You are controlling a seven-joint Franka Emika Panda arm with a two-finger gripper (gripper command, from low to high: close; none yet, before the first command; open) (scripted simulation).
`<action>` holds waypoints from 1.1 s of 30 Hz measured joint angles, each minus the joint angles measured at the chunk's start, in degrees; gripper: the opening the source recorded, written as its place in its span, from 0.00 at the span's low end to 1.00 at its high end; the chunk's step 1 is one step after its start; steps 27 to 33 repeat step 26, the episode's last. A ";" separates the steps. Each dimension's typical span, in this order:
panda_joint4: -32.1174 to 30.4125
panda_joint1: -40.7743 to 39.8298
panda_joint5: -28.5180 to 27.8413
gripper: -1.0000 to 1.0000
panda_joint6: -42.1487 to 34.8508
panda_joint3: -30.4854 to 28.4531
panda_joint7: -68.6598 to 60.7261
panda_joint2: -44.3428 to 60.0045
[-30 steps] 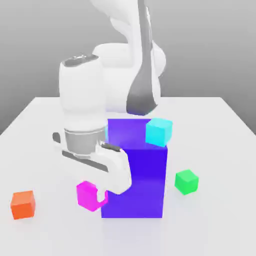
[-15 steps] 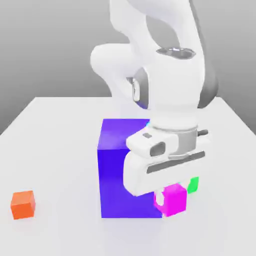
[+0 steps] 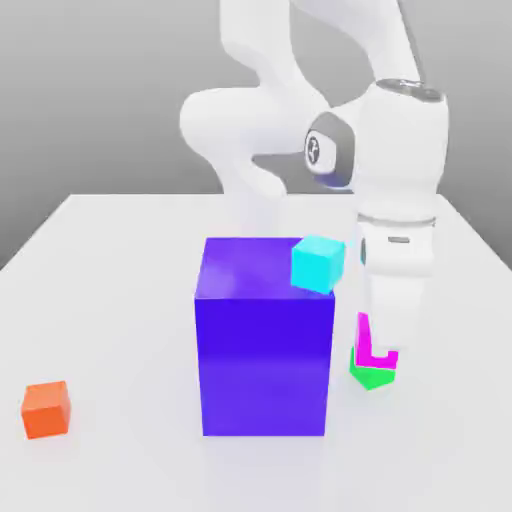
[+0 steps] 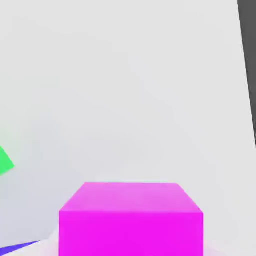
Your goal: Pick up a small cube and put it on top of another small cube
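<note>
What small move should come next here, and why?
Probably shift the magenta cube slightly over the green cube before lowering: the exterior view shows them overlapping, yet the hand view shows green off to one side of the held cube.

No readable text, label or number shows on anything (plain surfaces, as far as visible).

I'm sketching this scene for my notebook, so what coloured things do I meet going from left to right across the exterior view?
Orange cube → big purple-blue block → cyan cube → magenta cube, in the gripper.
</note>
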 joint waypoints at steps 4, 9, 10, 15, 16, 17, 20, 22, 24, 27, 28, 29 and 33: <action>-3.16 5.02 2.58 0.00 -0.69 -0.98 -12.52 -2.78; -7.09 12.55 6.20 0.00 -1.62 -3.08 -28.33 -5.99; -7.87 14.22 6.94 0.00 -1.81 -3.62 -31.48 -6.58; -11.44 19.88 9.29 0.00 -0.65 -6.52 -44.41 -6.99; -11.56 19.95 9.32 0.00 0.84 -6.65 -45.00 -5.47; -11.57 19.92 9.27 0.00 2.52 -6.65 -45.27 -3.73; -11.39 19.31 8.26 0.00 8.07 -6.38 -44.88 2.05; -11.27 18.58 5.93 0.00 11.96 -6.45 -43.35 6.09; -11.21 17.79 4.05 1.00 13.75 -6.72 -42.06 7.95; -11.21 17.83 4.05 1.00 13.75 -6.72 -42.06 7.95; -11.21 17.83 4.05 1.00 13.75 -6.72 -42.06 7.95; -11.21 17.83 4.05 1.00 13.75 -6.72 -42.06 7.95; -11.21 17.83 4.05 1.00 13.75 -6.72 -42.06 7.95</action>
